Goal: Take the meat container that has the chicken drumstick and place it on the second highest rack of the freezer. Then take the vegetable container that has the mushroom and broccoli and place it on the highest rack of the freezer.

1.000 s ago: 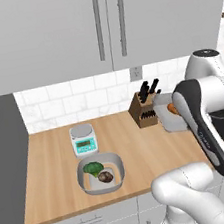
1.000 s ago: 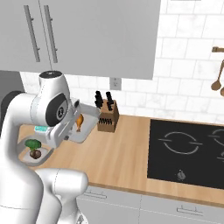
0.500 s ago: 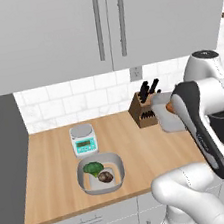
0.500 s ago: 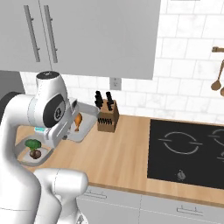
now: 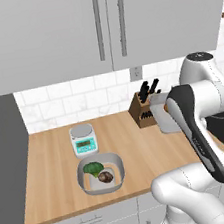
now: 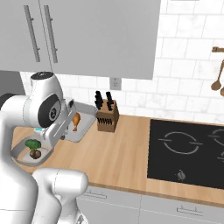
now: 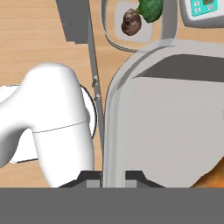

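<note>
Countertop (image 5: 50,163): 1 container, 1 scale (image 5: 83,139).

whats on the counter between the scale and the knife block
Nothing: in the left base view the wooden counter between the scale and the knife block is bare. The vegetable container sits nearer the front edge, below the scale.

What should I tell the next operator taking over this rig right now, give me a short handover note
Claw: shut on the rim of the meat container, held in the air above the counter near the knife block.
Chicken drumstick: lying in that container.
Vegetable container: on the counter in front of the scale, with broccoli and mushroom inside.
Done: meat container picked up.
Left: carry it to the freezer's second highest rack, then bring the vegetable container to the highest rack.
</note>
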Tool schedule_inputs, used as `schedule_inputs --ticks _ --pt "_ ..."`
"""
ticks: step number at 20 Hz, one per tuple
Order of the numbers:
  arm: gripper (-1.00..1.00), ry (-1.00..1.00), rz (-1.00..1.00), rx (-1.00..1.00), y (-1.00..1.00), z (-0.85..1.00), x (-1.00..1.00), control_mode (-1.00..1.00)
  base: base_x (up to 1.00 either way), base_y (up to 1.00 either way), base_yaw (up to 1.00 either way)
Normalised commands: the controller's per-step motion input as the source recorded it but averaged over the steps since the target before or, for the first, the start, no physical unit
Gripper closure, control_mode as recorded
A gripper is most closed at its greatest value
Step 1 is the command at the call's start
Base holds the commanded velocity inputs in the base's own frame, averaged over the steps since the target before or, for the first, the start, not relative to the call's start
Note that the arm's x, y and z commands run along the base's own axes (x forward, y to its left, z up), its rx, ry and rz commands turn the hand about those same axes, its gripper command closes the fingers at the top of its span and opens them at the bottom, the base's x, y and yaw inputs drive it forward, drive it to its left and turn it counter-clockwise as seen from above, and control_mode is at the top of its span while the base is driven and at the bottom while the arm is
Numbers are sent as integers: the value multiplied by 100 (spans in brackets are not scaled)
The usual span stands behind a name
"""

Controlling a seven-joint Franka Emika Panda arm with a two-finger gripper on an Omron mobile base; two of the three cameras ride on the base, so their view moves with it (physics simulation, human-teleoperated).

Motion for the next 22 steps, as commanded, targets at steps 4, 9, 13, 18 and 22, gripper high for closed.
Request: schedule_inputs --ticks 4,9,13,18,22 --pt "100 0 1 0 0 0 -1 100 -20 0 1" --pt "100 0 0 0 0 0 0 100 -89 -21 9" --pt "100 0 0 0 0 0 0 100 -67 -31 49" --pt "100 0 0 0 0 0 0 100 -30 -7 94" --pt "100 0 0 0 0 0 0 100 -27 -7 98"
